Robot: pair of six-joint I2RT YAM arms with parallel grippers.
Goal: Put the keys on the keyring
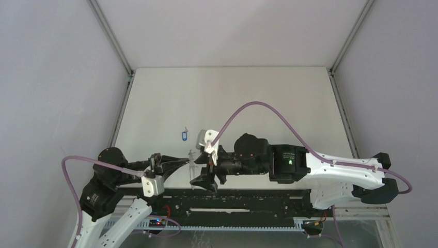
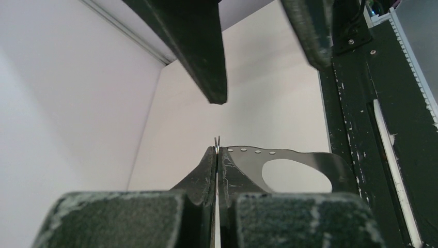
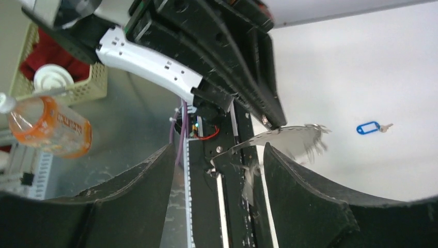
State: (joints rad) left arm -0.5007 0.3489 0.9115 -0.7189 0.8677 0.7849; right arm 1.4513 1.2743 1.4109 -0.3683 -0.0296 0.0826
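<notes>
One blue-headed key (image 3: 368,127) is seen lying flat on the table (image 1: 258,98), well apart from both grippers. One keyring (image 2: 304,156) is clamped at its edge by the left gripper (image 2: 217,155). The right gripper (image 3: 218,150) is spread apart near the keyring, nothing gripped.

A pale table (image 1: 258,98) fills the overhead view, boxed in by plain grey walls (image 1: 51,77), with aluminium posts (image 1: 111,36) running toward eleven and one o'clock. A black slotted rail (image 1: 248,199) lies along its six o'clock edge. In the right wrist view, a bottle (image 3: 51,129) (orange inside, white cap) lies tilted at nine o'clock. At ten o'clock a latticed beige basket (image 3: 90,85) holds something red (image 3: 49,51) and a white round lid (image 3: 51,77).
</notes>
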